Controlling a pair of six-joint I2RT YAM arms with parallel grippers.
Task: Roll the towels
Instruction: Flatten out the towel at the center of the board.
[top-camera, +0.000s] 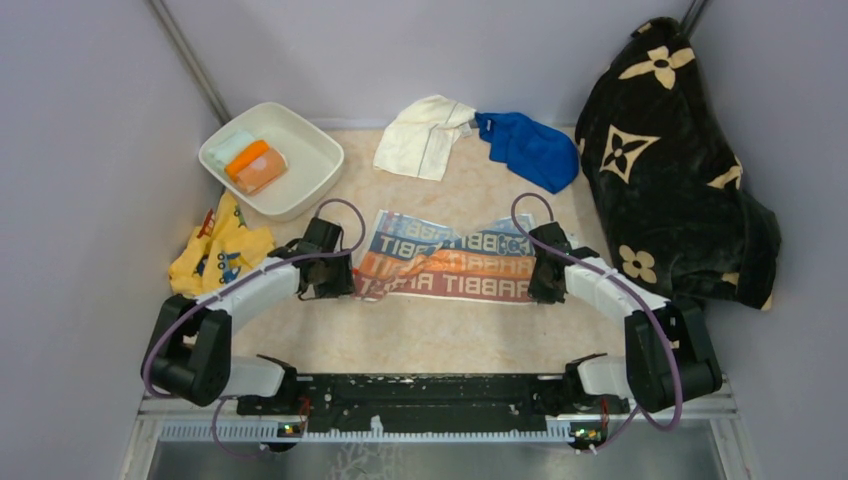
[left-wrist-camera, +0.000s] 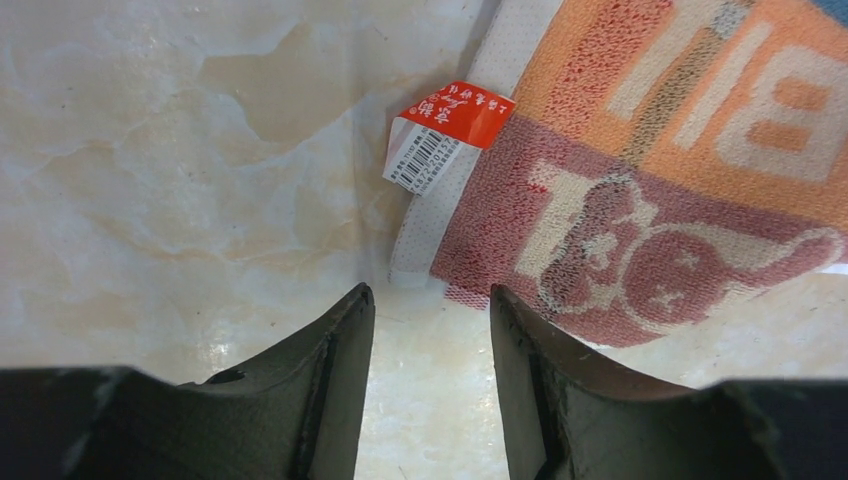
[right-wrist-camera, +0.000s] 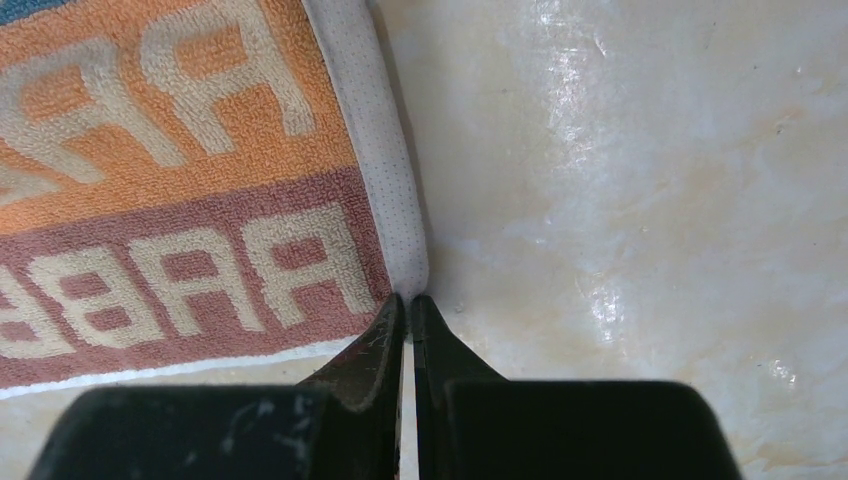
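The printed towel (top-camera: 450, 262) lies spread flat in the middle of the table, with blue, orange and red-brown bands of white lettering. My left gripper (top-camera: 350, 288) is open at its near left corner. In the left wrist view the towel (left-wrist-camera: 680, 180) and its red tag (left-wrist-camera: 450, 130) lie just ahead of the open left gripper (left-wrist-camera: 430, 295), which holds nothing. My right gripper (top-camera: 541, 287) is at the near right corner. In the right wrist view it (right-wrist-camera: 405, 300) is shut on the white hem of the towel (right-wrist-camera: 180, 200). The cream-white towel (top-camera: 420, 135) and the royal blue towel (top-camera: 530, 148) lie crumpled at the back.
A white basin (top-camera: 283, 108) at the back left holds orange and pale green items (top-camera: 255, 165). A yellow printed cloth (top-camera: 220, 250) lies beside the left arm. The large black blanket with cream flowers (top-camera: 670, 170) is heaped along the right wall.
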